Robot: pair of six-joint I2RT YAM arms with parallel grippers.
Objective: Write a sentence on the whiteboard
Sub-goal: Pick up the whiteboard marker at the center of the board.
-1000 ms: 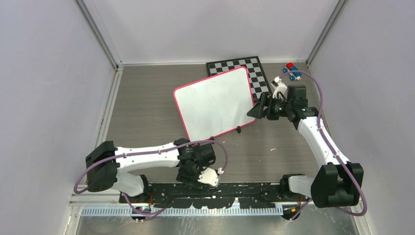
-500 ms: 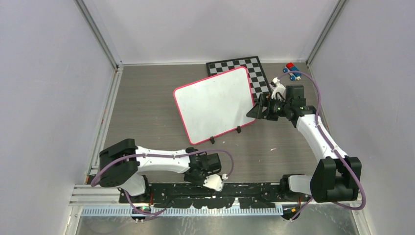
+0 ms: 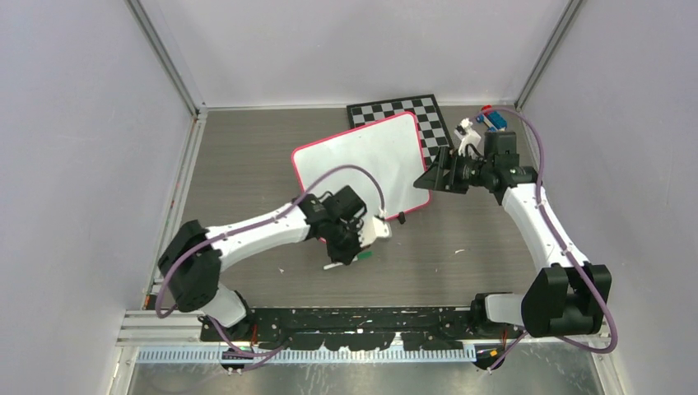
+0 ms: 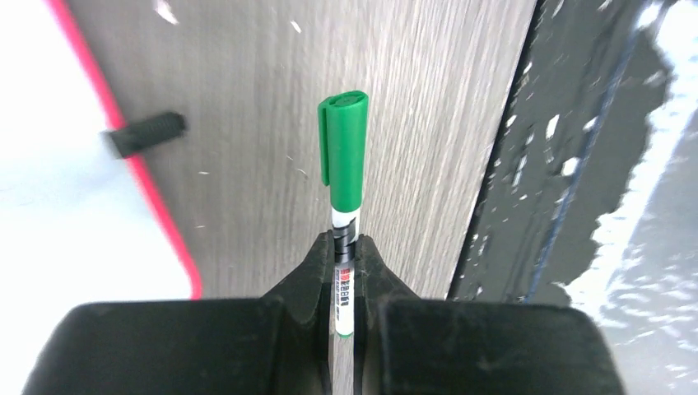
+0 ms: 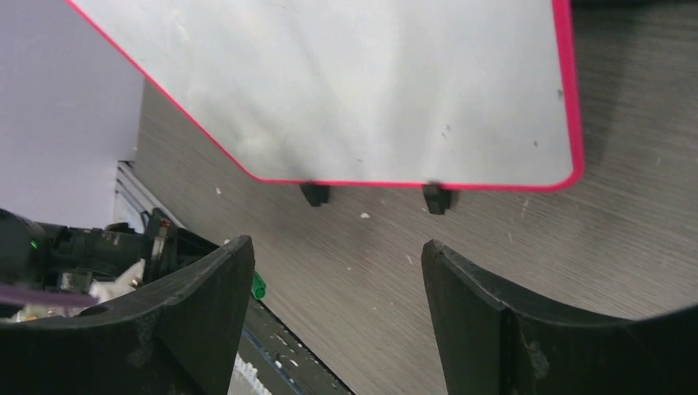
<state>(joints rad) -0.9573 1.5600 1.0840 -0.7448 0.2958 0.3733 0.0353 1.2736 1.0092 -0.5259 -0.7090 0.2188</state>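
Observation:
The whiteboard [image 3: 362, 169] stands tilted on its small black feet [image 5: 436, 199], pink-red frame around a blank white face; no sentence is in view on it. A marker with a green cap [image 4: 343, 152] and a white barrel is clamped in my left gripper [image 4: 346, 240], which is shut on the barrel. That left gripper [image 3: 352, 249] hovers just below the board's lower edge, with the marker [image 3: 360, 257] lying across it. By the board's right edge my right gripper [image 3: 436, 177] stands wide open and empty, and its own view faces the board [image 5: 370, 82].
A black-and-white chequered board [image 3: 411, 111] lies behind the whiteboard. A small red and blue object [image 3: 492, 119] sits at the back right corner. A black rail [image 3: 370, 317] runs along the near edge, and walls close in both sides.
My left arm swung from the near rail up toward the whiteboard's lower edge while its jaws closed on the marker. The right gripper shifted slightly toward the back.

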